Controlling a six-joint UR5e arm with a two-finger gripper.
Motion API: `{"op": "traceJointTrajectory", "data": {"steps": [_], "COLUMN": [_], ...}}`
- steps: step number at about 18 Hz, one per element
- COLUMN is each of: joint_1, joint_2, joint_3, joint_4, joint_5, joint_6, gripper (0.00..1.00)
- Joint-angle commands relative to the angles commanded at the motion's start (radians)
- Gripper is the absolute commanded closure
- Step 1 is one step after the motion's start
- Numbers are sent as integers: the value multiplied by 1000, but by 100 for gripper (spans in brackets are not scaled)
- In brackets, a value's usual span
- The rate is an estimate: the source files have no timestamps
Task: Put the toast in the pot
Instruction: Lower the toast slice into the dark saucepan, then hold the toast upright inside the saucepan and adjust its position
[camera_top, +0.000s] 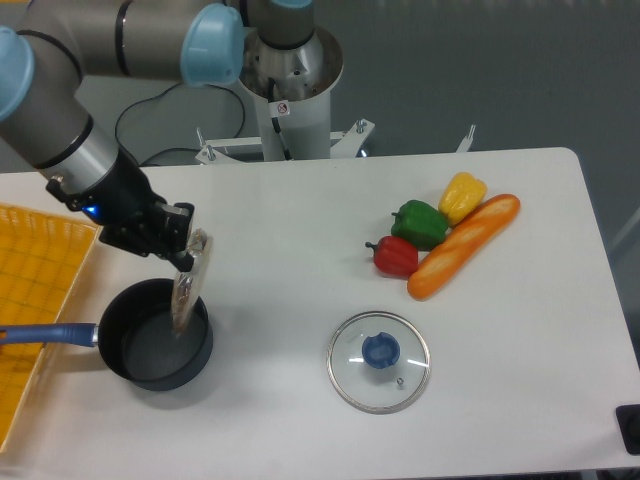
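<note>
toast (187, 290) hangs on edge over the pot (157, 333), lower end still above the rim | gripper (186, 250) pinches its top edge | step: placing; next calls for lowering and letting go | unclear: pot's blue handle (45, 334) cut off at left edge

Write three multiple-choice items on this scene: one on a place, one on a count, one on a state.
1. Where does the toast hang?
A. over the pot
B. on the glass lid
C. beside the baguette

2. How many peppers are there?
A. one
B. three
C. five

3. What is the gripper doing?
A. open and empty
B. shut on the toast
C. holding the lid

Answers: 1 A, the slice dangles above the pot's opening. 2 B, yellow, green and red. 3 B, the toast hangs from the gripper.
</note>
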Motion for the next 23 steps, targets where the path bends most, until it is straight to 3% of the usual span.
{"op": "traceJointTrajectory", "data": {"steps": [9,23], "joint_1": [-29,-37], "joint_2": [-92,-129], "joint_3": [52,51], "joint_4": [3,3], "joint_5": [52,60], "joint_6": [-54,-72], "gripper": [100,100]}}
